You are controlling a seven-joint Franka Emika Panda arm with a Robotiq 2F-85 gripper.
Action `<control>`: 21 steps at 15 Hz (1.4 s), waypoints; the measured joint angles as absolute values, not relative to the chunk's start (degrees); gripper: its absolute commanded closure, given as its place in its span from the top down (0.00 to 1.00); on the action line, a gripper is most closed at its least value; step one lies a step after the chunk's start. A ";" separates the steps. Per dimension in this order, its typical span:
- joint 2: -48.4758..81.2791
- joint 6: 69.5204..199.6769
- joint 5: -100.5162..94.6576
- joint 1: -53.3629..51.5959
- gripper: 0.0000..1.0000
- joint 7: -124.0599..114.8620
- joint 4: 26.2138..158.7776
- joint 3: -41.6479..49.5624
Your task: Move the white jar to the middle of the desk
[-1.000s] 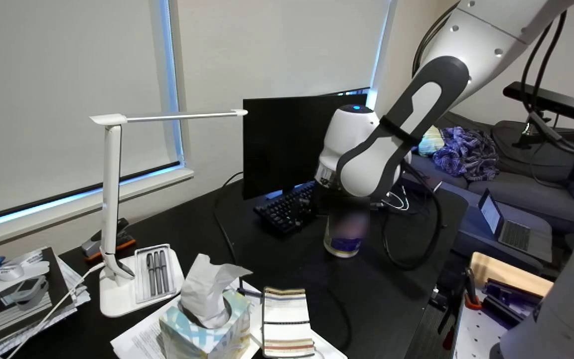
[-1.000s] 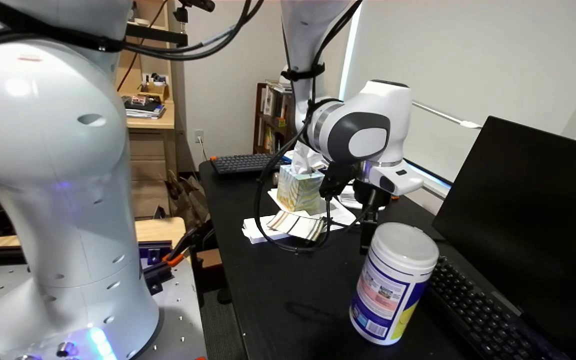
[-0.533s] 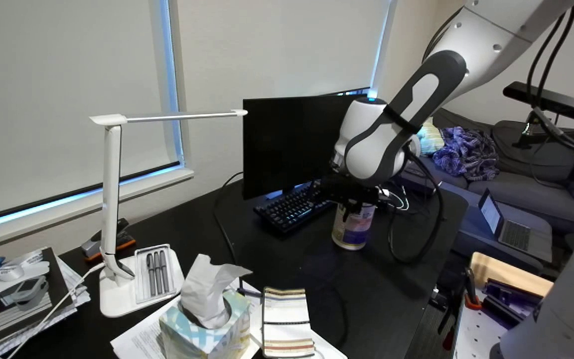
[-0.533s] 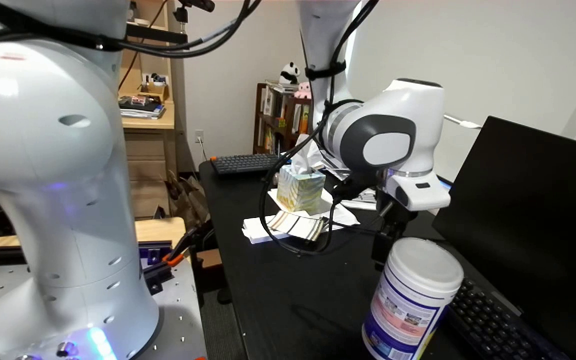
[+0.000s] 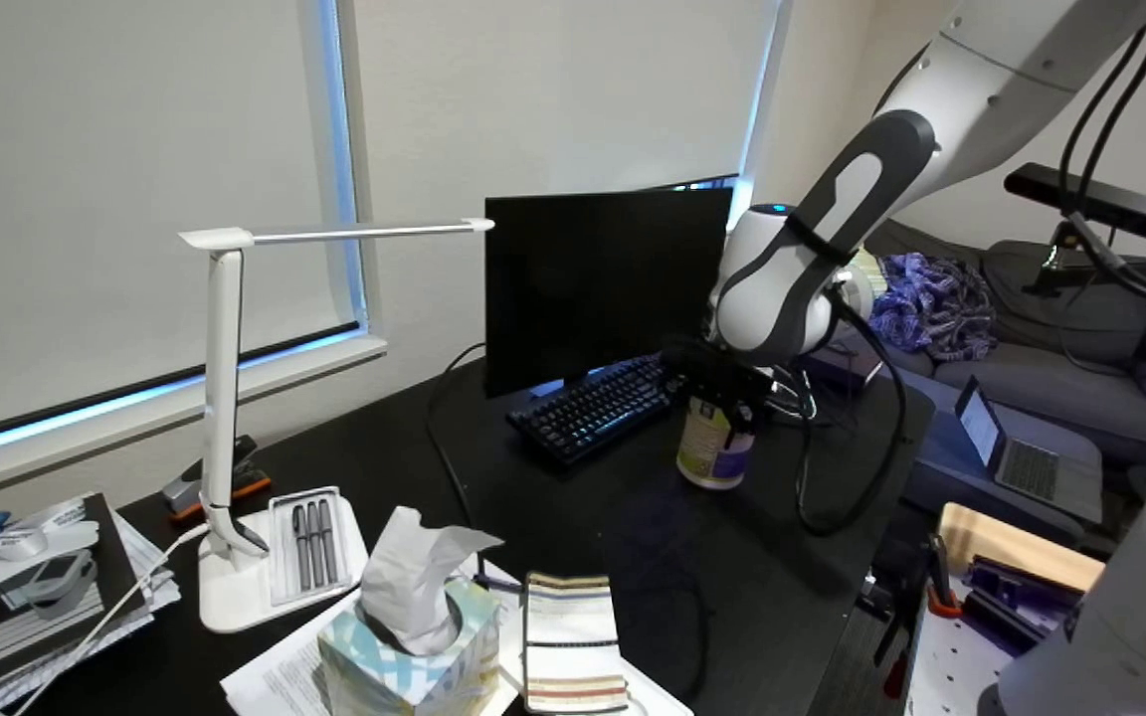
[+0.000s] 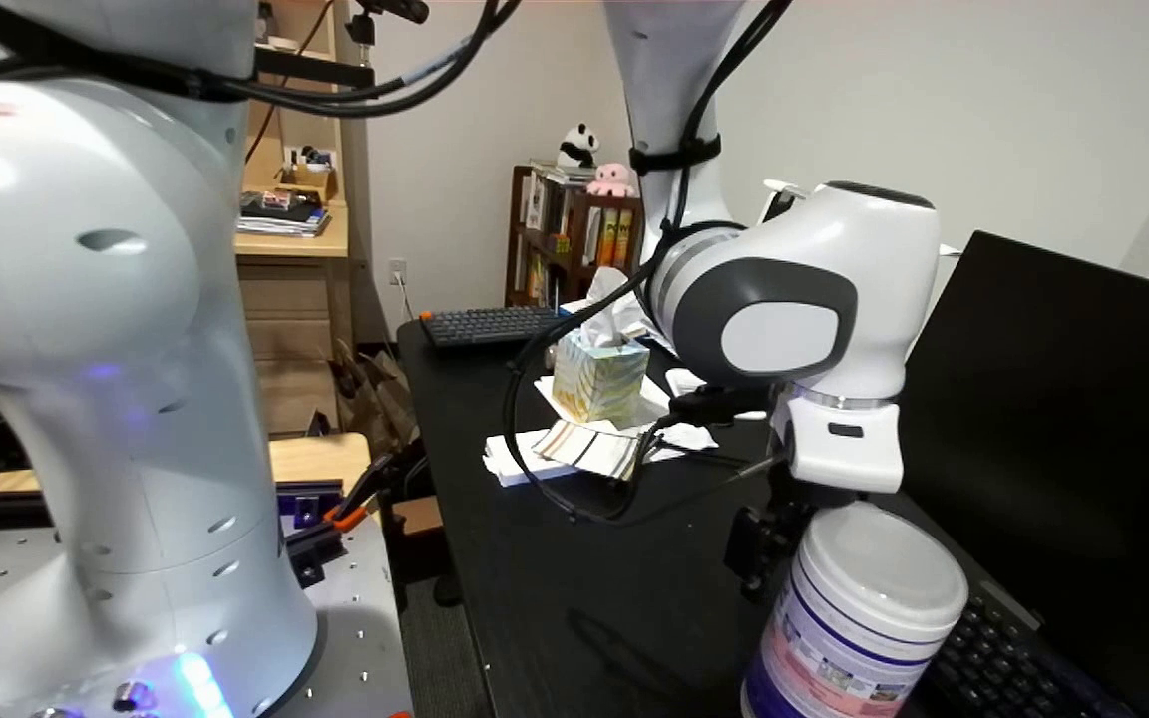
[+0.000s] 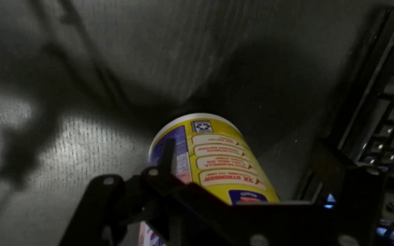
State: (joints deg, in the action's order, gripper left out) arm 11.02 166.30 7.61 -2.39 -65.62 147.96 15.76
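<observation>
At the left in an exterior view stands a white lamp [image 5: 224, 368], three pens [image 5: 314, 542] in the tray [image 5: 286, 572] of its base. Nearer, right of it, a tissue box [image 5: 414, 683] rests on papers [image 5: 280, 674], just beside a striped item [image 5: 573, 631]. Farther off, a keyboard [image 5: 588, 410] lies before a black monitor [image 5: 603, 288]; at the far right, a laptop [image 5: 1029, 470] stands open. In an exterior view, a panda figure [image 6: 577, 148] and a pink toy [image 6: 612, 181] perch atop a far bookcase [image 6: 517, 234].

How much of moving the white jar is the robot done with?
Done: the tool is at the white jar. In hand: I can't tell whether the tool is gripping the jar, near the keyboard. Left: probably gripping it, if it isn't gripped yet, putting it in the middle of the desk and letting go. The jar is standing on the desk.
</observation>
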 measured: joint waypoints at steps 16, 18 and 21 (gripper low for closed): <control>8.88 169.98 13.08 2.78 1.00 -75.45 148.26 17.12; 8.69 169.98 13.06 2.56 1.00 -73.97 148.25 13.81; 8.14 169.98 13.06 1.86 1.00 -71.67 148.25 9.77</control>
State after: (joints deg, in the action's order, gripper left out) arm 8.14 169.98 13.06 1.86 -71.67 148.25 9.77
